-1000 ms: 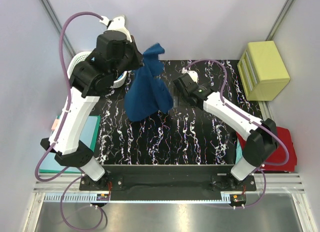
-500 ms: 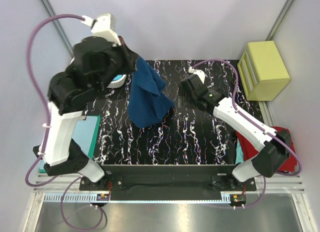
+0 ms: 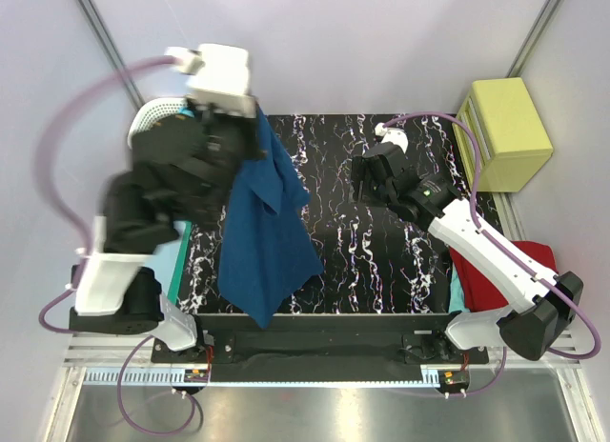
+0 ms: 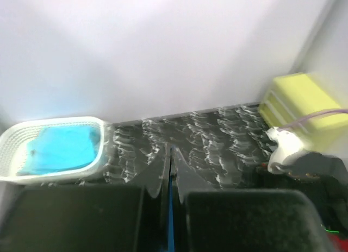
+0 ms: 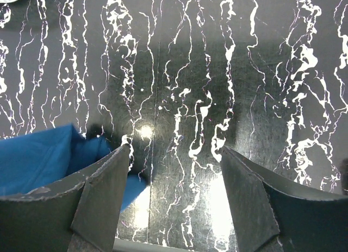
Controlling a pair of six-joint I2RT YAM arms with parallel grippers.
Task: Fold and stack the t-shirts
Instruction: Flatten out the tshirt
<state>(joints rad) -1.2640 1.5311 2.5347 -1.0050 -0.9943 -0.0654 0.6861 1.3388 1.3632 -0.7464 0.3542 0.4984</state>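
Over the last second the left arm has swung up and back toward the near edge. The navy t-shirt (image 3: 262, 232), which was bunched in a short cone with its lower end resting mid-surface, now hangs out in one long drape. The cloth runs from the raised left fingers (image 4: 163, 192) down across the left part of the marbled surface (image 3: 381, 261), and its lowest corner reaches the near edge. The left fingers are pressed fully together on a top edge of the shirt, and the left wrist view shows only a thin blue sliver between them. That arm is blurred in the overhead view, so it seems to be mid-motion, held high with the wrist tipped over the cloth. The right arm has meanwhile drawn away from the shirt and now stretches out low over the right half of the surface. The right fingers (image 3: 365, 180) are spread wide and hold nothing, pointing down at bare marble. A blue fold of the shirt shows at the lower left of the right wrist view, beside one finger but not between the two. The lift probably serves to shake the shirt loose so it can be laid flat. No fold has been made, so the task looks to be at an early stage. A turquoise t-shirt (image 4: 60, 149) waits in the white basket (image 4: 54, 123) at the far left, and a red t-shirt (image 3: 496, 271) lies at the right edge.
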